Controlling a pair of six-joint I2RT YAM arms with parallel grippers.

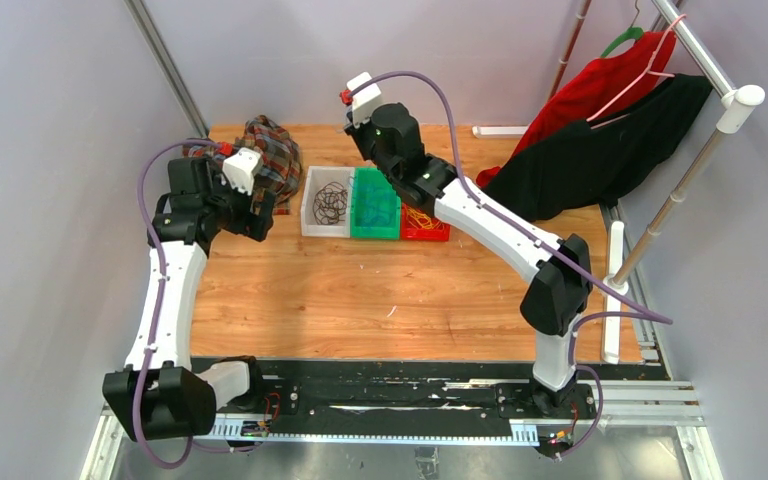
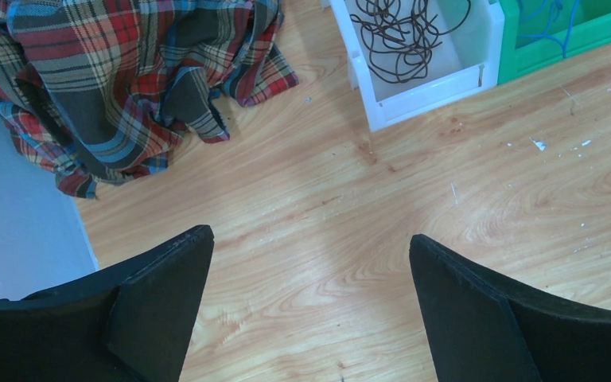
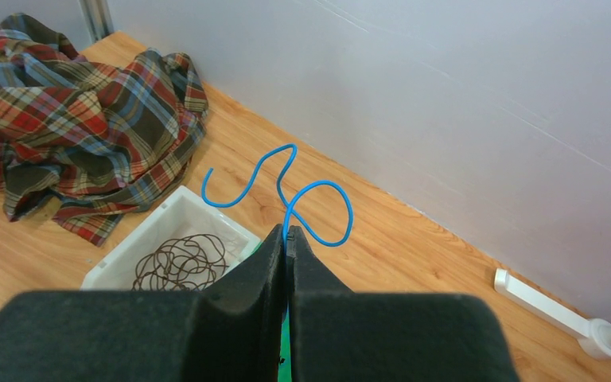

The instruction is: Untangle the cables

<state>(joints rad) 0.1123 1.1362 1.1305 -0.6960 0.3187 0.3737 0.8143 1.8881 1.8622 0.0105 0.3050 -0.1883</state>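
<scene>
My right gripper (image 3: 286, 235) is shut on a thin blue cable (image 3: 322, 183), whose free end curls in loops above the fingertips. In the top view this gripper (image 1: 357, 138) hangs over the back of the green bin (image 1: 374, 203), which holds more blue cable (image 2: 561, 20). A black cable bunch (image 2: 402, 36) lies in the white bin (image 2: 414, 99), and a yellow cable (image 1: 422, 218) lies in the red bin (image 1: 430, 234). My left gripper (image 2: 310, 247) is open and empty over bare wood, left of the white bin.
A plaid shirt (image 1: 265, 150) lies crumpled at the back left corner. Red and black garments (image 1: 600, 130) hang from a rack (image 1: 705, 60) at the right. A white strip (image 3: 537, 298) lies by the back wall.
</scene>
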